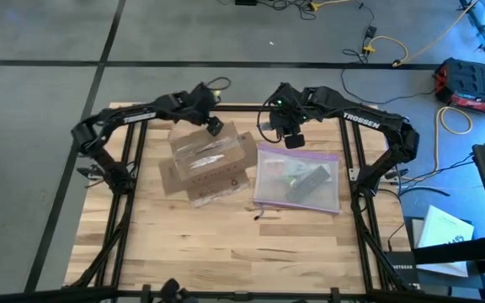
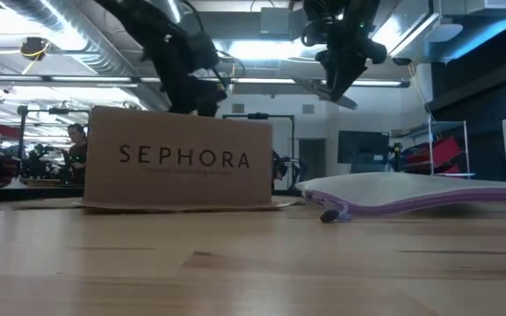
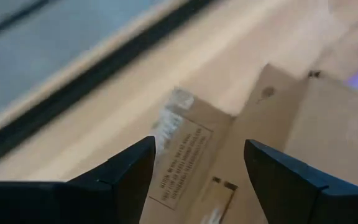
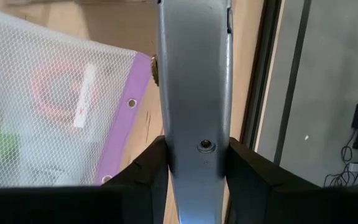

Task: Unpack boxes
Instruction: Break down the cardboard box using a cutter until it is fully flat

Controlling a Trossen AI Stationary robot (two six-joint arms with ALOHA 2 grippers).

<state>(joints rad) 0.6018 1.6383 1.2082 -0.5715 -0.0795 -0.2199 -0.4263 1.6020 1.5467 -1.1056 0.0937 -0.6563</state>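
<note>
Box (image 1: 207, 162) sits near desk's (image 1: 226, 244) far edge w/ left gripper (image 1: 215, 126) released above it, bag (image 1: 297, 178) just beside; right gripper (image 1: 293, 139) grasping grey knife tool (image 4: 194, 93).

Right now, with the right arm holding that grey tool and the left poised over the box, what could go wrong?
1. The grey knife-like tool, clamped in the right gripper, hangs over the edge of the clear bag; lowered here, it might snag the bag rather than the box.
2. The left gripper hovers open above the box, gripping nothing; unbraced, the box may slide when cut.
</note>
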